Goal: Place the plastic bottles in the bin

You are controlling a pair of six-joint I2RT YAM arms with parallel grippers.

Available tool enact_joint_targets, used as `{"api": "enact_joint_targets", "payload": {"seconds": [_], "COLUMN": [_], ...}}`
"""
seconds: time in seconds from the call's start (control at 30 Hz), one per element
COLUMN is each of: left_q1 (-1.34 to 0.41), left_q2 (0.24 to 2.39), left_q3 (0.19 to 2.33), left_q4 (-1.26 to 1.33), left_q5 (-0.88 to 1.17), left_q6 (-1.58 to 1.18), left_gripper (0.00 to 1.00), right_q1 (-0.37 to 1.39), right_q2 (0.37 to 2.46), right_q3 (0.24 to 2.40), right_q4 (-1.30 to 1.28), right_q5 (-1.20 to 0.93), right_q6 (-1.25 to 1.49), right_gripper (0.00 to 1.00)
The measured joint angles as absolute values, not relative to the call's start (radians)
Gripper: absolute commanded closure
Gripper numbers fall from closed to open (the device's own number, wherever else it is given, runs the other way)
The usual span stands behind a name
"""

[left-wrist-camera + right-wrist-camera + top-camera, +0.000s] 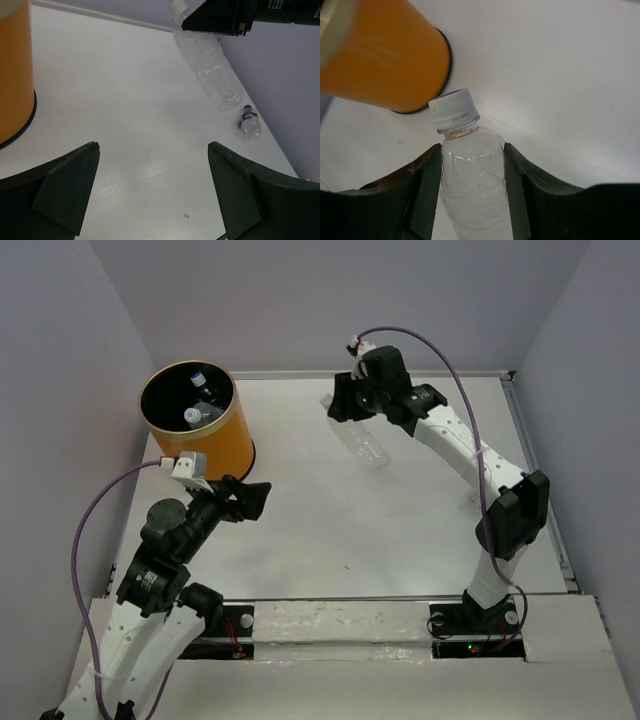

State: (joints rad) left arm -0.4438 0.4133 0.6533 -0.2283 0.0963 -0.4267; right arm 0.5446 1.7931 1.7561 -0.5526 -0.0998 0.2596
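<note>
Right gripper (472,165) is clamped on a clear, unlabelled plastic bottle with white cap (470,195), at the shoulder just below the neck. The bottle hangs tilted near the far edge of the worktop (330,540); whether its base touches the surface is hard to say.

It looks empty: light, thin-walled, likely to dent or slip under a squeeze. The stiffer shoulder is the sound hold.

Tall orange cylindrical bin (218,445) stands at the far left corner, with bottles (200,405) inside. A small clear bottle with dark cap (249,121) lies near the right edge.

Left gripper (152,175) is wide and holds nothing, near the bin.
</note>
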Motion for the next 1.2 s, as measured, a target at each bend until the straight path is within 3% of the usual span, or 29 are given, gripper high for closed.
{"api": "enact_joint_targets", "payload": {"seconds": [0.3,0.53,0.77,1.0,1.2], "left_q1": [-0.444,-0.444,-0.444,-0.444,-0.444], "left_q2": [0.342,0.282,0.309,0.450,0.656], "left_q3": [0.870,0.876,0.896,1.025,1.266], "left_q4": [-0.207,-0.271,-0.342,-0.310,-0.274], "left_q5": [-0.201,-0.400,-0.499,-0.428,-0.259], "left_q6": [-0.406,-0.381,-0.352,-0.351,-0.385], "left_gripper": [0.04,0.04,0.04,0.01,0.01], "right_q1": [0.763,0.765,0.782,0.808,0.814], "right_q2": [2.060,2.315,2.534,2.458,2.180], "right_q3": [2.341,2.489,2.600,2.466,2.029], "right_q4": [-0.186,0.284,0.569,0.671,0.701], "right_q5": [-0.263,-0.310,-0.177,-0.210,-0.308], "right_q6": [0.422,0.660,0.741,0.696,0.646], "right_gripper": [0.84,0.85,0.89,0.90,0.90]}}
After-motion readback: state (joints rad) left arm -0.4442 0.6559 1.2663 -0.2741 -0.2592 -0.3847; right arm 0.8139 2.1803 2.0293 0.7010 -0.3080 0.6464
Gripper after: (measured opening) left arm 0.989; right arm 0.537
